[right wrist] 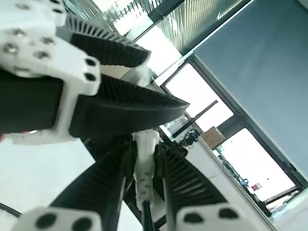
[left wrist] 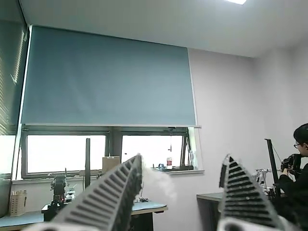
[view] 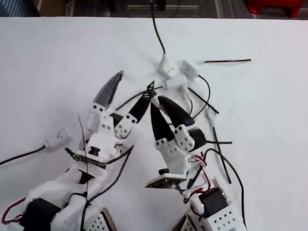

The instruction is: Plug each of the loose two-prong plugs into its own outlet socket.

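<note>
Right gripper (right wrist: 144,148), closest in its own wrist view, had its black ribbed fingers (right wrist: 185,185) closed against a small white two-prong plug (right wrist: 144,168) trailing a thin black cable, with window panes behind. In the left wrist view, the left gripper (left wrist: 183,159) stood wide apart and held nothing, before a blue roller blind (left wrist: 106,77) and a pale wall. In the high view, both grippers lay over the white table (view: 48,57). White outlet sockets (view: 179,70) sat at 1 o'clock from the right gripper, and another white socket (view: 58,138) lay at 9 o'clock from the left arm.
</note>
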You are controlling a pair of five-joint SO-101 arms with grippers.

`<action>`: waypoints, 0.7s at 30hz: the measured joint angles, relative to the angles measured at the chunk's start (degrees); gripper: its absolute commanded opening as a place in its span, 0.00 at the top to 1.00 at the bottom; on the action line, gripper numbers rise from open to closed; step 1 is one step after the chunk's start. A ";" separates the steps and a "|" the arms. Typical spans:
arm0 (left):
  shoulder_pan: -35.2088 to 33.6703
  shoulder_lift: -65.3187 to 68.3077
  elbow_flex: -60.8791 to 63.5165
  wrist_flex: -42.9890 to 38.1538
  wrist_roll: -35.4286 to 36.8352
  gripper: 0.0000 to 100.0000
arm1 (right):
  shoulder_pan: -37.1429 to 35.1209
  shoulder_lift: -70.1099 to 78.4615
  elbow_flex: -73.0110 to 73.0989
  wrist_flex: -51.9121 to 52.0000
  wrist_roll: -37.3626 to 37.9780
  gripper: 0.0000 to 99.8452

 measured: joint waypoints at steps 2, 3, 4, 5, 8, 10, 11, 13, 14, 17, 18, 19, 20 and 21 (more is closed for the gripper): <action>0.00 -0.53 -0.09 0.44 0.00 0.74 | -0.18 0.09 -0.70 0.09 0.00 0.98; 0.00 -0.62 -0.09 0.44 0.00 0.74 | -0.53 0.09 -1.23 0.70 0.09 0.98; 0.00 -0.70 -0.09 0.44 0.00 0.74 | -0.88 0.09 -2.11 1.76 0.09 0.98; -0.09 -0.70 -0.09 0.44 0.00 0.74 | -1.41 0.09 -3.08 3.25 0.09 0.98; -0.18 -0.70 -0.09 0.44 0.00 0.74 | -3.43 0.09 -6.51 8.97 0.09 0.98; -0.26 0.09 0.00 0.97 -0.09 0.74 | -4.75 0.09 -8.97 12.13 0.09 0.98; 0.09 0.18 0.00 0.97 -0.18 0.74 | -5.71 -0.18 -10.46 13.19 0.09 0.98; -0.18 0.09 0.00 0.97 -0.18 0.74 | -6.51 -0.62 -12.75 14.77 0.09 0.98; -0.26 0.09 0.00 0.97 -0.26 0.74 | -6.15 -0.62 -13.36 15.47 0.09 0.98; -0.09 0.09 0.00 1.14 -0.26 0.74 | -5.98 -0.35 -14.24 16.62 0.09 0.98; -0.18 0.09 0.00 1.14 -0.26 0.74 | -5.10 -0.18 -14.24 16.62 0.09 0.98; -0.18 0.09 0.00 1.14 -0.26 0.74 | -4.13 -0.18 -14.24 16.62 0.09 0.98; 0.00 0.09 0.00 1.14 -0.26 0.74 | -3.16 -0.18 -14.24 16.62 0.09 0.98; 0.00 0.09 0.00 1.14 -0.26 0.74 | -2.37 -0.18 -14.24 16.62 0.09 0.98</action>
